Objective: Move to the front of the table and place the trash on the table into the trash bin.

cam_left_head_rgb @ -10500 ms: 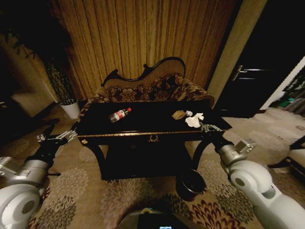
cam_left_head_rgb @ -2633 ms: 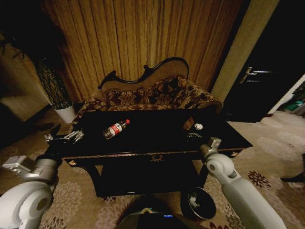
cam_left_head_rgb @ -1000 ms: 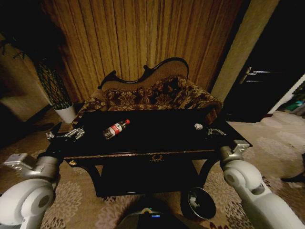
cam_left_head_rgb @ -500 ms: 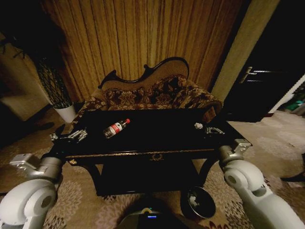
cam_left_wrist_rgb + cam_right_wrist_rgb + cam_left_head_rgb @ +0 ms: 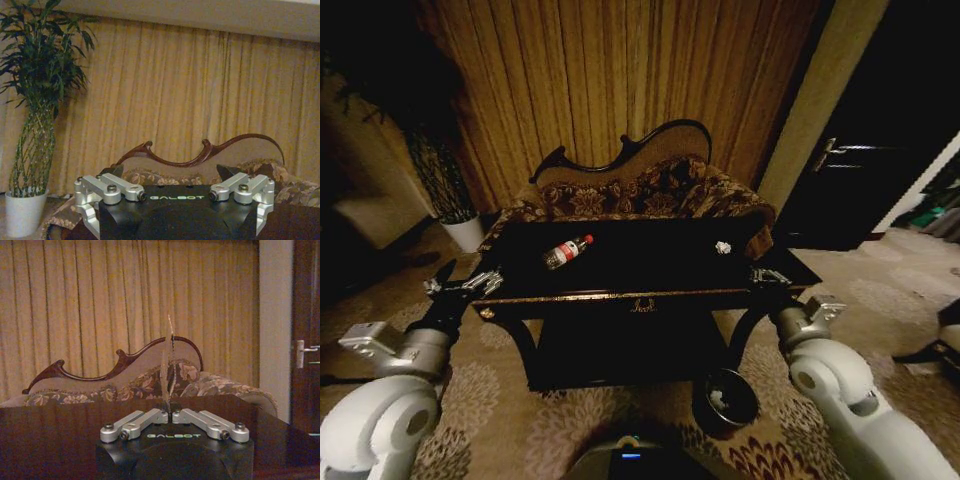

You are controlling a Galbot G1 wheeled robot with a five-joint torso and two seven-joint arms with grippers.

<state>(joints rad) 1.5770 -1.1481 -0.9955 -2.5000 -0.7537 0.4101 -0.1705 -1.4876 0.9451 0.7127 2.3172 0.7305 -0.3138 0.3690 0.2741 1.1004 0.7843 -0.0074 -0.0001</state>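
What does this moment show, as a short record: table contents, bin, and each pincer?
table: black, glossy, in front of the robot
on table: bottle lying on its side, left of centre; white wad toward the right
trash bin: on the floor by the table's right front leg, something pale inside
right pincer: at the table's right front corner, shut on tan paper piece
left pincer: open, off the table's left front corner, holding nothing

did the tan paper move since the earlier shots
Yes. The tan paper left its spot beside the white wad on the table; the right pincer holds it.
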